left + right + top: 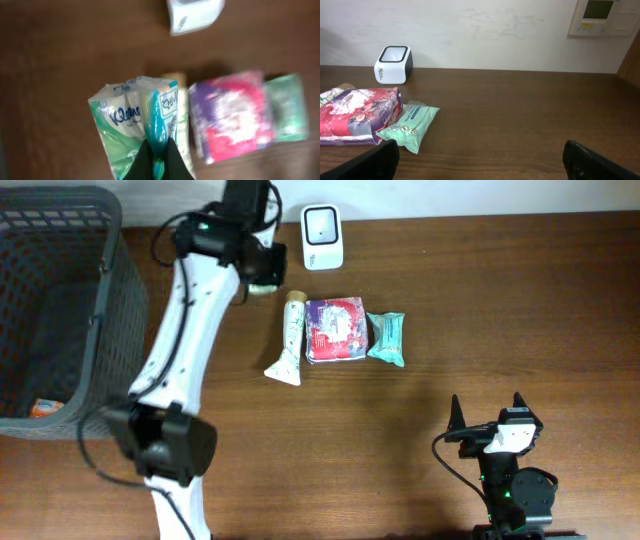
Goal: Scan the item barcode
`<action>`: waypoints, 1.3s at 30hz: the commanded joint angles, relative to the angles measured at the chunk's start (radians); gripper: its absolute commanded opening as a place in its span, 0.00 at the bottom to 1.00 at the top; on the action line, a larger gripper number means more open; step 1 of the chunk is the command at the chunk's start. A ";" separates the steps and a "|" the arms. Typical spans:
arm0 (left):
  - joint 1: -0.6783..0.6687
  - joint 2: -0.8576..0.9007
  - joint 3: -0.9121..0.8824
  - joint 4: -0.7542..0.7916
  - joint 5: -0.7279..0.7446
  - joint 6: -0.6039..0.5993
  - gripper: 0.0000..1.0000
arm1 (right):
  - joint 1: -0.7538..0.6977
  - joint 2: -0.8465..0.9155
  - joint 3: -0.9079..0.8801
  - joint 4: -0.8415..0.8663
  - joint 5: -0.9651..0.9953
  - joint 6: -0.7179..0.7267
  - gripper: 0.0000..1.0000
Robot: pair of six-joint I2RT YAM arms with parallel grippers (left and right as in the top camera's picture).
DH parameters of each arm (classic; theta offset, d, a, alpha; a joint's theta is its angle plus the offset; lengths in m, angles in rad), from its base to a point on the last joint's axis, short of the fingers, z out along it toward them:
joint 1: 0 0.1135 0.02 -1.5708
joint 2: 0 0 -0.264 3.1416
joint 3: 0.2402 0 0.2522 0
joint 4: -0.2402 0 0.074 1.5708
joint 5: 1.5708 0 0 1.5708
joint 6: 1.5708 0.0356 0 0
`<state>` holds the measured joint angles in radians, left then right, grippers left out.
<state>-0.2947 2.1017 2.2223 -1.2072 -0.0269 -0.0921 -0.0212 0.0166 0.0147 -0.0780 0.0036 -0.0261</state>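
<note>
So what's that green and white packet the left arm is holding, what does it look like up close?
The soft packet is a crinkly plastic wrapper, white and green with blue lettering, a teal strip and a small white printed label near its top. It looks squeezed in the middle, where the left gripper is shut on it. It appears lifted off the brown table, short of the white scanner. The view is blurred, so the print cannot be read.

Green-white tissue pack (131,120) pinched; white scanner (322,225) nearby
</note>
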 commanded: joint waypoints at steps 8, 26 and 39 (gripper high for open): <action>0.002 0.333 -0.002 -0.093 -0.041 0.019 0.14 | -0.005 -0.005 -0.009 -0.003 0.008 0.004 0.99; 0.613 0.107 0.906 -0.481 -0.048 -0.103 0.99 | -0.005 -0.005 -0.009 -0.003 0.008 0.004 0.99; 0.822 0.108 -0.079 -0.153 -0.186 -0.353 0.96 | -0.005 -0.005 -0.009 -0.003 0.008 0.004 0.99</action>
<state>0.5156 2.2173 2.2364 -1.4040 -0.1951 -0.3882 -0.0212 0.0166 0.0143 -0.0780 0.0036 -0.0265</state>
